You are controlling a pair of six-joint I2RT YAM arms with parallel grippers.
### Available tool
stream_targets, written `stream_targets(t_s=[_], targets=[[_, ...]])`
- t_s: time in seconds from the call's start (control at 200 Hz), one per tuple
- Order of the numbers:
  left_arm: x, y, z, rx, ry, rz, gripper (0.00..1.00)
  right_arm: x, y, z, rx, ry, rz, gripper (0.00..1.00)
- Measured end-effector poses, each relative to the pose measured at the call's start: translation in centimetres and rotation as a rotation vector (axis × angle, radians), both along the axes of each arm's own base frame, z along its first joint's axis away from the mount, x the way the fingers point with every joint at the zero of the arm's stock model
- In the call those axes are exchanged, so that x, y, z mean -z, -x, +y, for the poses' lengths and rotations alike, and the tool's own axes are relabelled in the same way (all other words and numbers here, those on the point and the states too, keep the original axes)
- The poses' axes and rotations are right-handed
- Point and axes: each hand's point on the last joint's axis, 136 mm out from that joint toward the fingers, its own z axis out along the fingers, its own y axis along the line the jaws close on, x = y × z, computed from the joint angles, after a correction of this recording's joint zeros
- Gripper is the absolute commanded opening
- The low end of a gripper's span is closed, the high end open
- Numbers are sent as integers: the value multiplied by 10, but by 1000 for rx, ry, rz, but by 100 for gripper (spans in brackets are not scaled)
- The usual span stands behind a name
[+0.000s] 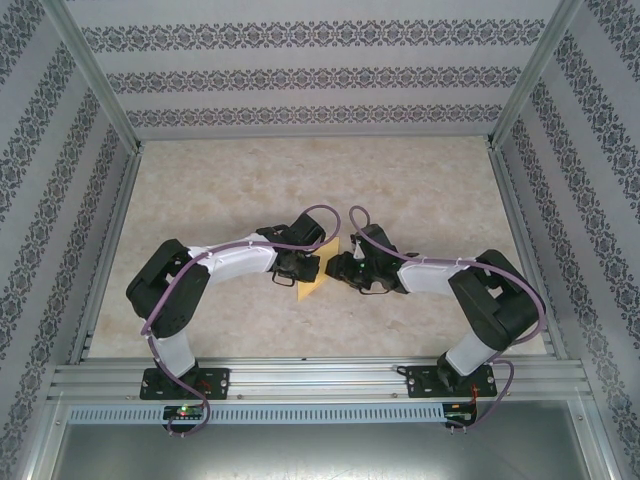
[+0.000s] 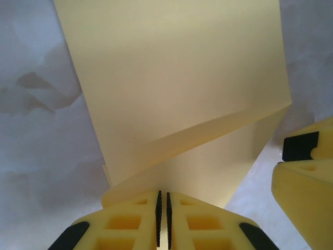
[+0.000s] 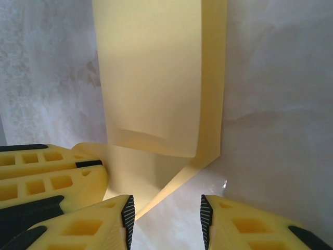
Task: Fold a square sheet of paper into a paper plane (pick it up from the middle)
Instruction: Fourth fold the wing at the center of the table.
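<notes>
**Pinching the yellow sheet mid-table, left side only**

So both arms meet in the middle of the marbled table (image 1: 300, 180), wrists angled in toward each other, and the sheet of paper (image 1: 316, 280) sits right between them, a bit nearer the front edge than the back.

Left gripper (image 2: 163, 200): the pads are squeezed almost flat together, and the sheet's (image 2: 171, 94) near edge curls down into that slit, so it's clamped on the paper. The sheet isn't flat either. One flap is folded over at an angle and lifts off the layer under it.

Right gripper (image 3: 167, 208): jaws apart with bare table showing in the gap, nothing held. The paper's (image 3: 151, 78) folded corner points down toward its left finger (image 3: 112, 221), right beside it. Can't tell if it actually touches.
</notes>
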Motion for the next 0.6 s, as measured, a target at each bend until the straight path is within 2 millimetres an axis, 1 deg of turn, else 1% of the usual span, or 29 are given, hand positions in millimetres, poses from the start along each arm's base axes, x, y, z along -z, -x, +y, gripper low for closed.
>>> stream_targets(t_s=[0.34,0.535,0.599], targets=[[7,-1,4,0,15,24,15,-3,-13,13,-20,-47,-21,41],[12,2,4,15,18,33,15,0,-16,20,-36,-81,-15,41],[12,2,3,18,23,34,16,1,-18,23,-41,-89,-16,39]])
